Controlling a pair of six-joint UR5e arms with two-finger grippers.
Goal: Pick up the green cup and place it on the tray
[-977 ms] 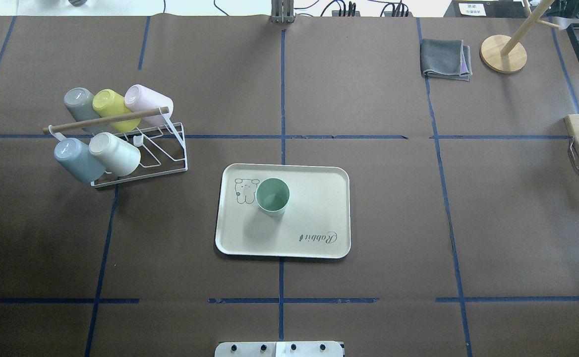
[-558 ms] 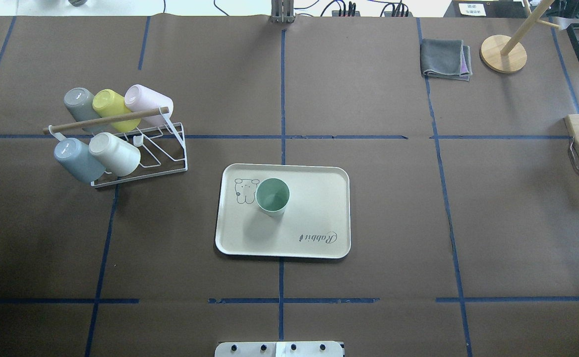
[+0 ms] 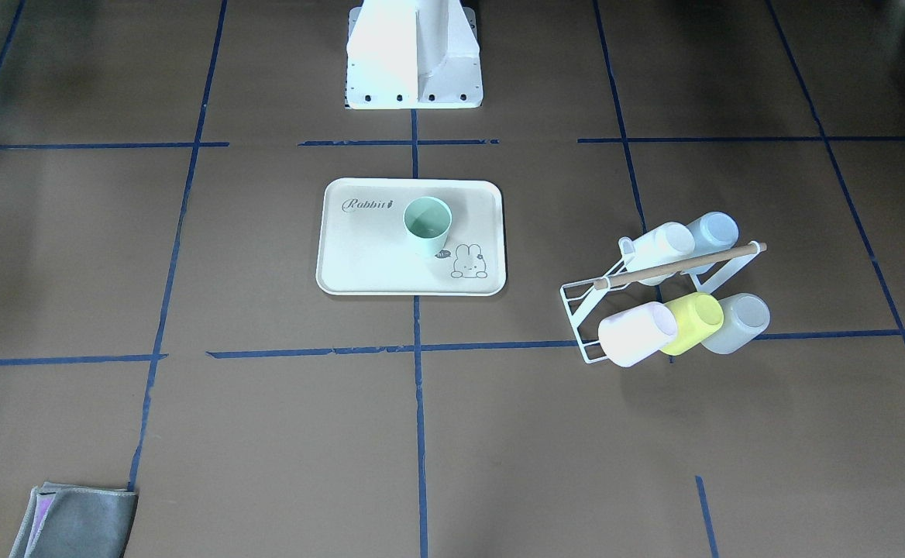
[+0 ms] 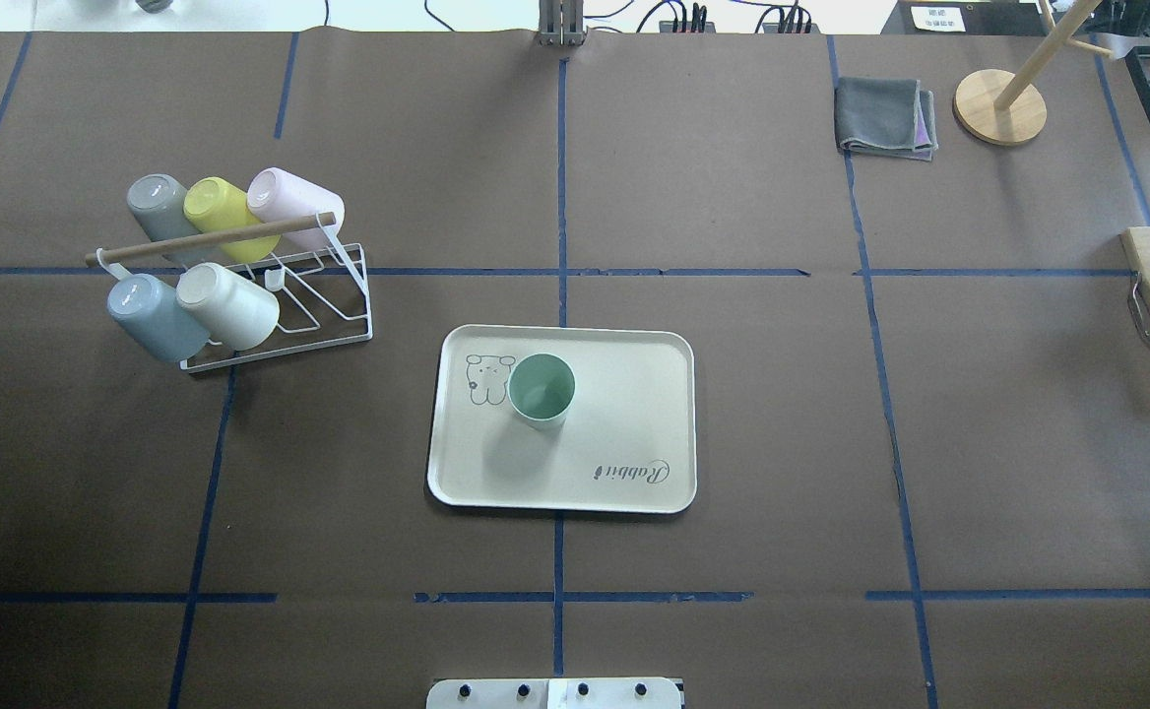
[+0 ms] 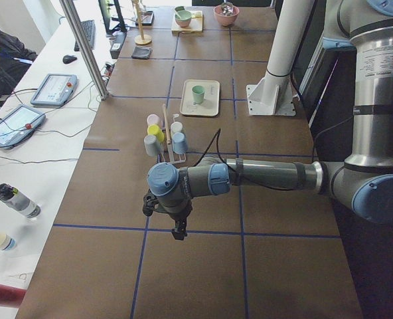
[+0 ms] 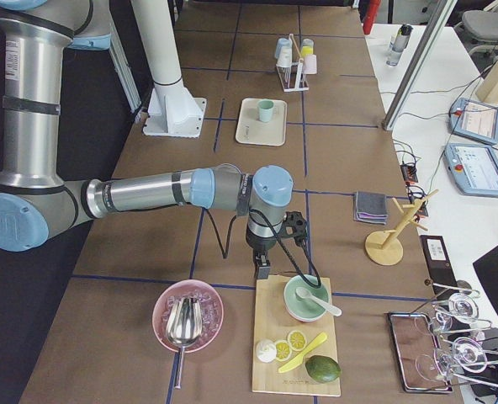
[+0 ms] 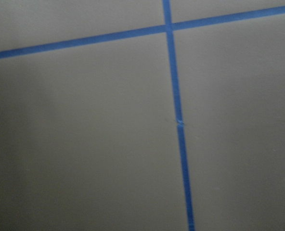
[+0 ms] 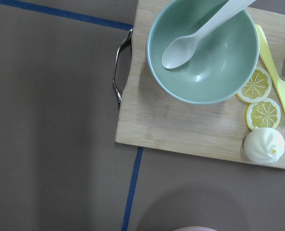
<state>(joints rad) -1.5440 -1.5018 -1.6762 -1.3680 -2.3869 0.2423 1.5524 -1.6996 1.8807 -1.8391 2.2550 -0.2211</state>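
The green cup (image 4: 541,390) stands upright on the cream tray (image 4: 624,433) at mid table, beside the bunny drawing. Both also show in the front view, the cup (image 3: 427,225) on the tray (image 3: 367,256). Neither gripper shows in the overhead or front views. In the exterior left view my left gripper (image 5: 178,232) hangs over bare table, far from the tray (image 5: 208,106). In the exterior right view my right gripper (image 6: 262,271) hangs by the wooden board's handle, far from the tray (image 6: 251,126). I cannot tell whether either gripper is open or shut.
A white wire rack (image 4: 240,286) with several cups lies left of the tray. A grey cloth (image 4: 883,116) and a wooden stand (image 4: 999,106) sit at the far right. The wooden board (image 8: 181,130) holds a green bowl (image 8: 214,67) with a spoon, and lemon slices.
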